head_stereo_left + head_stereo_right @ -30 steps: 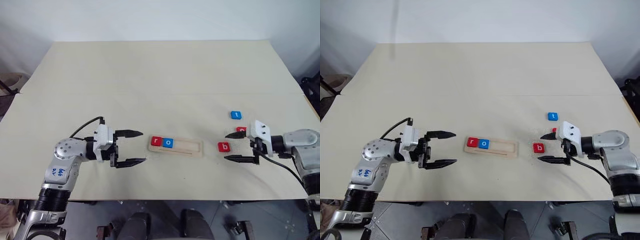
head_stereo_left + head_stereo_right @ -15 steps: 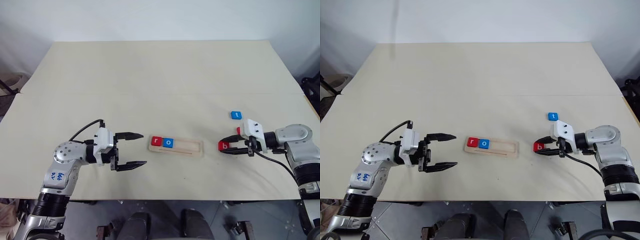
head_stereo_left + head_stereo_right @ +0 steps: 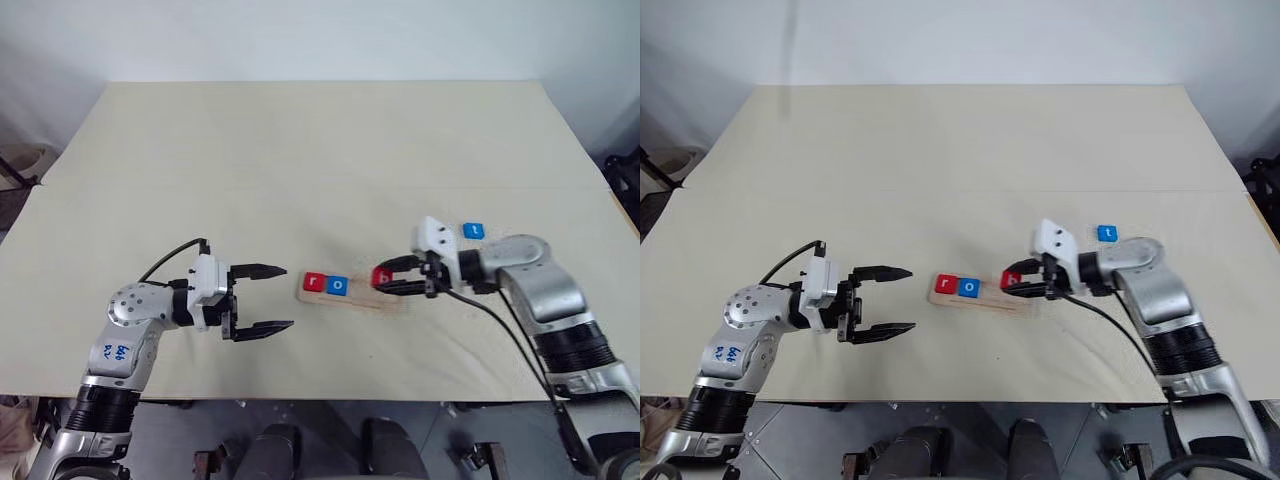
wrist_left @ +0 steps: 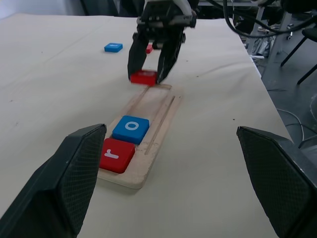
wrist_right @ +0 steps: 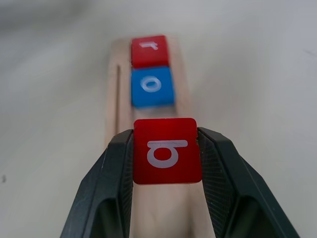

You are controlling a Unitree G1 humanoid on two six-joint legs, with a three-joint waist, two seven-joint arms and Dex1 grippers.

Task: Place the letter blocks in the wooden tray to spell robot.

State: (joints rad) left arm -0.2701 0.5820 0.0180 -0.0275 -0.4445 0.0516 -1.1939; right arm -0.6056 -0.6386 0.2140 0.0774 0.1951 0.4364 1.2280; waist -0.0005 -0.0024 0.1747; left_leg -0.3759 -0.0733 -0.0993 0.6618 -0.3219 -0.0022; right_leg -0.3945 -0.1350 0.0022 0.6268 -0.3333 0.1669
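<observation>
Your right end effector (image 3: 392,281) is clamped on the red "b" block (image 5: 167,150), one finger on each side of it, and holds it over the right part of the wooden tray (image 3: 353,290). From the left wrist cam the block looks lifted just above the tray's far end, not seated. In the tray you've got the red "r" (image 3: 315,283) at the left end w/ the blue "o" (image 3: 337,286) touching it on its right; the rest of the tray is bare wood. The blue "t" (image 3: 472,231) lies on the counter (image 3: 300,160) beyond your right arm, well apart from the tray. A small red block (image 4: 149,48) shows near the "t" in the left wrist cam; can't read its letter. Your left end effector (image 3: 262,298) is spread wide w/ nothing in it, left of the tray, pointing at it.
</observation>
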